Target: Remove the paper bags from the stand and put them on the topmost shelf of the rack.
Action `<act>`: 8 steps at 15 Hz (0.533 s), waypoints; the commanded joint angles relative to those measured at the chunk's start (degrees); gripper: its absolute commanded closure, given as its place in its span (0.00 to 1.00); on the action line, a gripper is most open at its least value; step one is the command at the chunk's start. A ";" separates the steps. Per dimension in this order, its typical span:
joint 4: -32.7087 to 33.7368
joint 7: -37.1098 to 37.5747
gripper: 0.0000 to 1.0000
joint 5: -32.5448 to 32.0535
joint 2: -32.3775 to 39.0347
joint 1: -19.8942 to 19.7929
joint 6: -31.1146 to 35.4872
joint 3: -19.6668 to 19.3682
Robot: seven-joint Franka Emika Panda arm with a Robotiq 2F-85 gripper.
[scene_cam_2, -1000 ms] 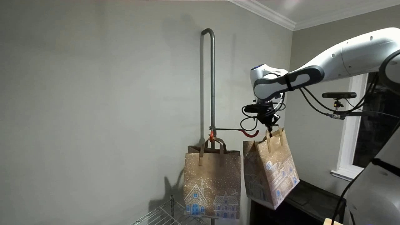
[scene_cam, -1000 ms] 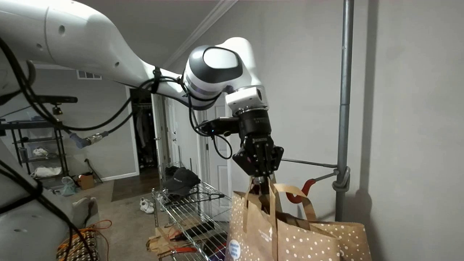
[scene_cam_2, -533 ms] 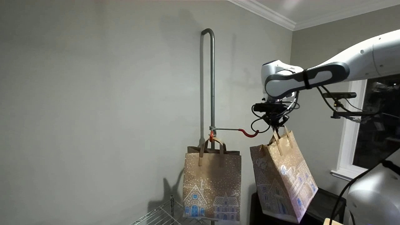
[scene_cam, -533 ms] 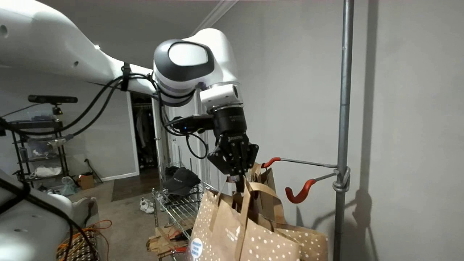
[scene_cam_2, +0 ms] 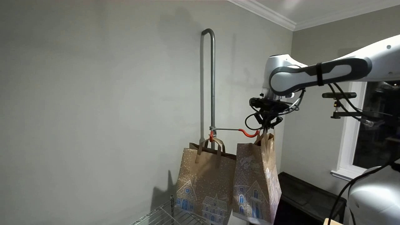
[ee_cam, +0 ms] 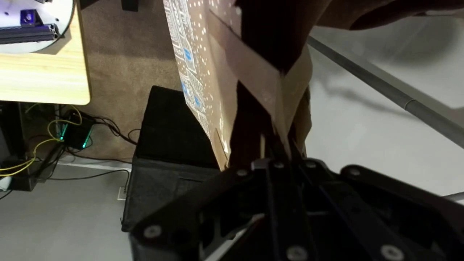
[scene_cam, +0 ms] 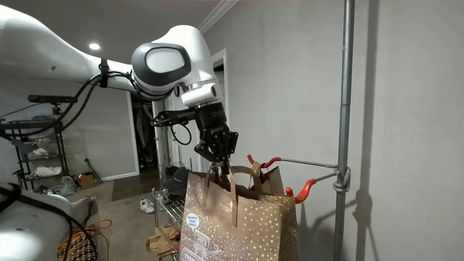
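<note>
A brown paper bag (scene_cam: 228, 232) hung in the air, off the stand (scene_cam: 345, 108) and not yet on the topmost shelf (scene_cam: 174, 208) of the rack (scene_cam: 156, 212), a handle pinched in the pressed-together gripper (scene_cam: 224, 169) (whether both handles were caught could not be told). The creased paper looked light, soft and apt to tear; the handle tops seemed the place to take hold, with the body likely to sway and buckle on landing. In an exterior view, a second bag (scene_cam_2: 204, 184) hung almost whole from a hook (scene_cam_2: 211, 136); in an exterior view that hid most of it, a black cap (scene_cam: 177, 184) showed on the shelf. The wrist view caught, up close, the handle running into the gripper.
</note>
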 commanded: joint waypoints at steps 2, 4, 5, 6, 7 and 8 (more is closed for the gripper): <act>0.09 -0.84 0.98 0.95 0.33 -2.11 0.08 1.20; 0.09 -0.83 0.98 0.94 0.42 -2.14 0.08 1.19; 0.09 -0.83 0.98 0.94 0.43 -2.14 0.08 1.21; 0.19 -1.30 0.97 1.92 0.68 -1.51 0.46 1.06; -0.12 -0.44 0.97 2.17 0.79 -1.20 0.81 1.90; -0.68 0.30 0.97 3.38 0.79 -0.13 0.94 3.06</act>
